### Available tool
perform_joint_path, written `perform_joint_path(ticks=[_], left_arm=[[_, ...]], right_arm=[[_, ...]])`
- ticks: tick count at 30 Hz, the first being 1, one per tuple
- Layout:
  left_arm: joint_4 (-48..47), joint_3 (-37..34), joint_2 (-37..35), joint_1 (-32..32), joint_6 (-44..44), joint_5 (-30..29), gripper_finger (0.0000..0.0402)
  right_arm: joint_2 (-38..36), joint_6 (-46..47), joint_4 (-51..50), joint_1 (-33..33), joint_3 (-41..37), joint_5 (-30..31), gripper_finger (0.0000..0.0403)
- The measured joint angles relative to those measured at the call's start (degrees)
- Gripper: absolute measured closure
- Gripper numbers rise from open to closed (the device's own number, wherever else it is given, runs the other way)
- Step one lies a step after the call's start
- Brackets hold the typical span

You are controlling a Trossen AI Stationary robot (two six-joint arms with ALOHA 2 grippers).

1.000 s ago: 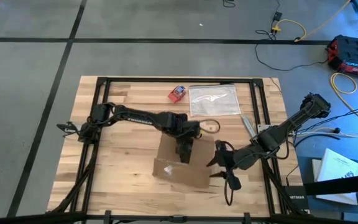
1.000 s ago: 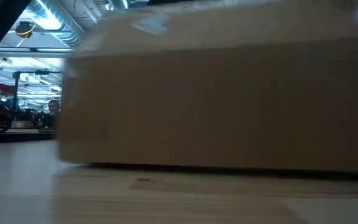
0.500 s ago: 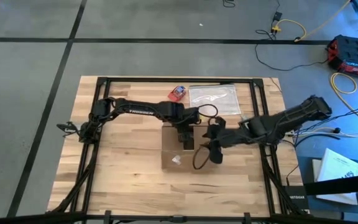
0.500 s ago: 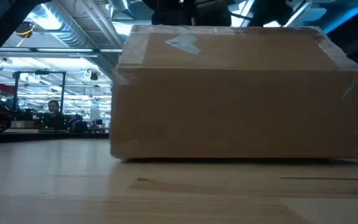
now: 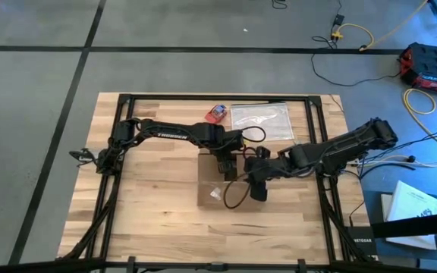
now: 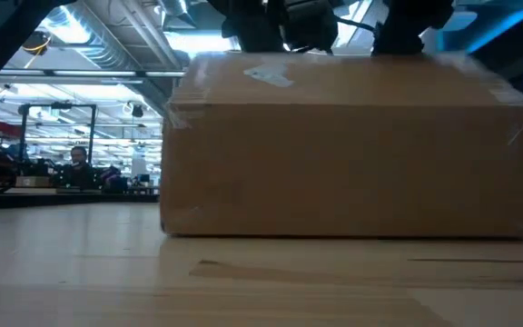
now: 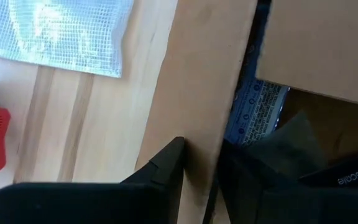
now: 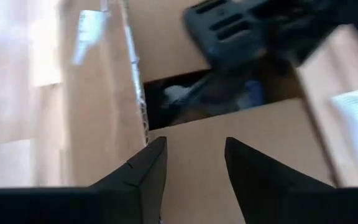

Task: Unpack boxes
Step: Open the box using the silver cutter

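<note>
**Desk:** What did your arms have on the bench point(image 5: 143, 212) at that moment?

**Caption:** Your brown cardboard box point(image 5: 217, 189) sat on the wood near the middle, toward the front edge, taped seams catching the light in the low view. One flap point(image 7: 191, 81) stood pinched between the fingers of your left gripper point(image 7: 201, 177), which reached in from the box's far side. Your right gripper point(image 8: 194, 165) hung just above another flap point(image 8: 241, 149), fingers narrowly parted and holding nothing that could be seen.

**Desk:** How far along was the unpacking?

**Caption:** Barely begun, by my reading. The flaps were parted enough to show a gap, and inside lay something blue with print point(image 7: 253, 112), not clear enough to name. Nothing appeared to have come out of that gap yet; you had the flaps to spread and the contents to lift.

**Desk:** And beyond the box?

**Caption:** A clear plastic bag point(image 5: 262, 121) lay flat near the far edge, with a small red-and-blue object point(image 5: 216, 114) beside it, the bag only a small gap from the box.
</note>
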Motion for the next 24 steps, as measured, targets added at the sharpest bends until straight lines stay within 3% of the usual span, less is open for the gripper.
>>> perform_joint_path(ticks=[6,9,18,24], left_arm=[[-0.47,0.00,-0.01,0.72,0.03,-0.03,0.0325],[-0.50,0.00,-0.01,1.17,0.03,-1.09,0.0325],[-0.51,0.00,-0.01,2.13,-0.34,-0.78,0.0325],[-0.44,0.00,-0.01,2.03,-0.21,-0.25,0.0325]], right_arm=[[0.03,0.15,0.06,0.19,4.39,-13.70,0.0286],[0.18,-0.01,-0.80,0.33,6.44,-17.77,0.0287],[3.69,-1.37,-3.15,4.37,5.16,-11.00,0.0288],[6.97,0.92,-0.42,6.63,5.13,-14.42,0.0288]])
